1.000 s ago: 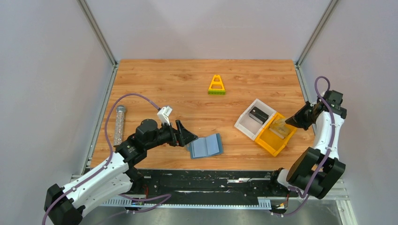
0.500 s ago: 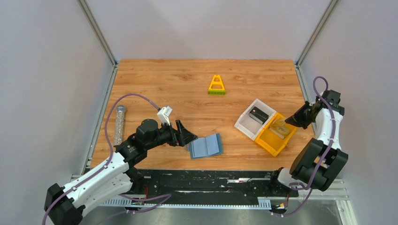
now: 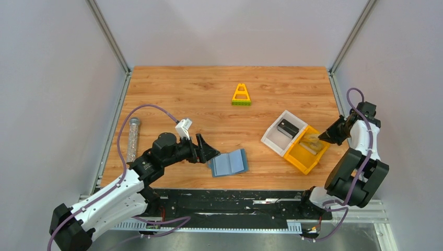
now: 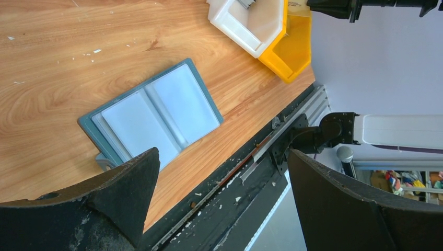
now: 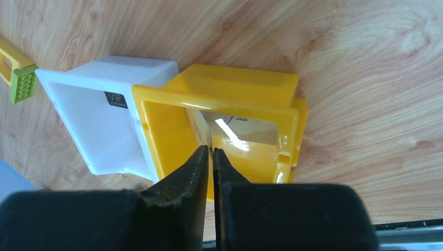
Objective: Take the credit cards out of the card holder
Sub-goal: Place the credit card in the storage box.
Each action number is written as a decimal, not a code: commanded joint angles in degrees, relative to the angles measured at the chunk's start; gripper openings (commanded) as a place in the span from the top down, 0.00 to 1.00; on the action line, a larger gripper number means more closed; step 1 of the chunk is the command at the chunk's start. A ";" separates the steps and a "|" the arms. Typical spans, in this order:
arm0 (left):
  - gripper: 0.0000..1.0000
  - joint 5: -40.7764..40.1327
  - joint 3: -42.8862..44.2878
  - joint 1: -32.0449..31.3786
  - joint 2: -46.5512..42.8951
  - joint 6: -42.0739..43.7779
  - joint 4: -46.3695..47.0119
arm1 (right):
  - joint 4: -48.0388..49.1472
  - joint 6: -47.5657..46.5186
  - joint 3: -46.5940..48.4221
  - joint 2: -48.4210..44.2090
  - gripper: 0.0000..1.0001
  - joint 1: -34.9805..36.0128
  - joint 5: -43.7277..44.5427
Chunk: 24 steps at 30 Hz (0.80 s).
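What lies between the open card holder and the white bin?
Only bare wooden tabletop separates the card holder from the white bin, seen in the top and left wrist views.

My card holder (image 4: 156, 115) is slate blue with paler blue panels. The yellow bin (image 3: 302, 157) adjoins the white bin (image 3: 271, 137), which holds a grey-black credit card (image 3: 288, 127). The surface (image 3: 183, 89) is orange-brown wood grain. My fingers (image 5: 180, 188) are black.

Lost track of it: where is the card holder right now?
In the top view the card holder lies open near the front edge of the table, about midway across, between the left gripper and the white bin.
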 commanded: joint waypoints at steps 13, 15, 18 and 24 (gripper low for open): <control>0.00 -12.32 1.56 -0.20 0.39 -0.04 -13.16 | -0.55 4.27 4.29 1.41 0.83 -0.26 9.46; 0.00 -14.93 1.87 -0.15 1.30 -0.24 -16.12 | -0.98 5.51 5.11 0.75 0.80 -0.23 9.04; 0.00 -15.26 0.82 -0.21 2.74 0.06 -16.51 | -1.66 6.91 6.53 -0.06 0.78 -0.23 8.09; 0.00 -12.19 -0.84 -0.17 8.53 1.35 -13.89 | -3.98 8.37 9.54 -3.79 0.75 2.71 6.25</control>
